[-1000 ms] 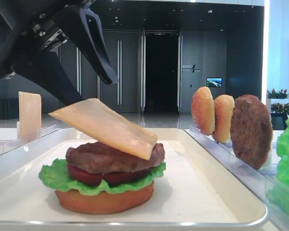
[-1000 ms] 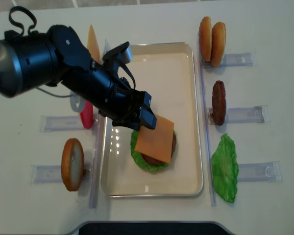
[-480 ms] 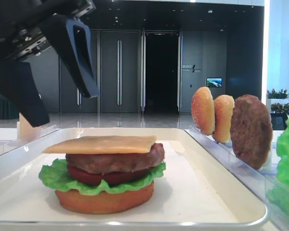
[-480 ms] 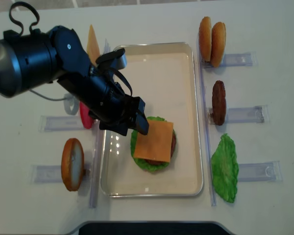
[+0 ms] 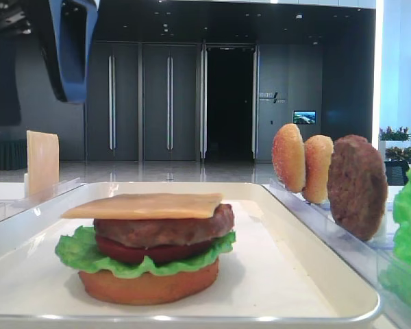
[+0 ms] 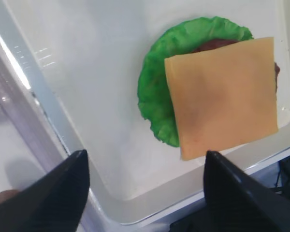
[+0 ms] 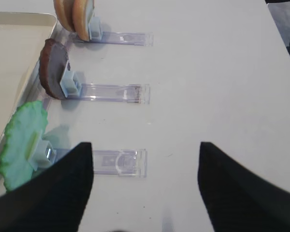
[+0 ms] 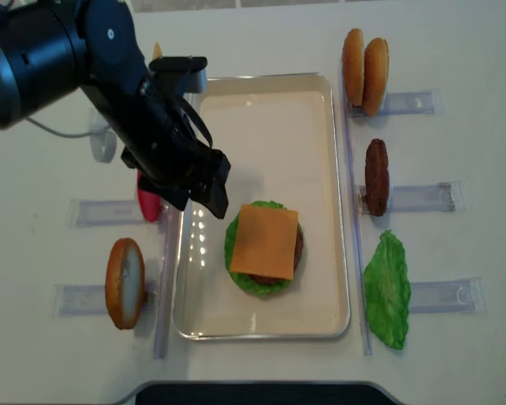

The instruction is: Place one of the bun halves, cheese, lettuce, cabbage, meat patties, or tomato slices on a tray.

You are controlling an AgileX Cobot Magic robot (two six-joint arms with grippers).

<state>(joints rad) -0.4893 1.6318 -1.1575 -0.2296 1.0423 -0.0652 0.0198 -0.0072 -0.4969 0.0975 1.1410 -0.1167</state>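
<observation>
A pale orange cheese [image 8: 264, 242] slice lies flat on top of a stack in the white tray [image 8: 270, 126]. Side on, the cheese [image 5: 147, 204] rests on a brown meat patty [image 5: 164, 229], over lettuce [image 5: 75, 250], a tomato slice [image 5: 133, 253] and a bun half [image 5: 147, 288]. My left gripper [image 8: 198, 201] hangs open above the tray's left rim, up and left of the stack, holding nothing. In the left wrist view, the cheese [image 6: 222, 96] lies beyond the gripper [image 6: 145, 154]. My right gripper [image 7: 145, 147] stands open over bare table.
Clear racks flank the tray. On the right stand two bun halves [image 8: 363, 59], a patty [image 8: 376, 177] and a lettuce leaf [image 8: 388, 287]. On the left are a tomato slice [image 8: 148, 202], a bun half [image 8: 124, 283] and a second cheese slice [image 5: 42, 162].
My left gripper opened and let go of the cheese, which dropped from a tilt to lie flat on the patty. The gripper then rose and drew back to the left.
</observation>
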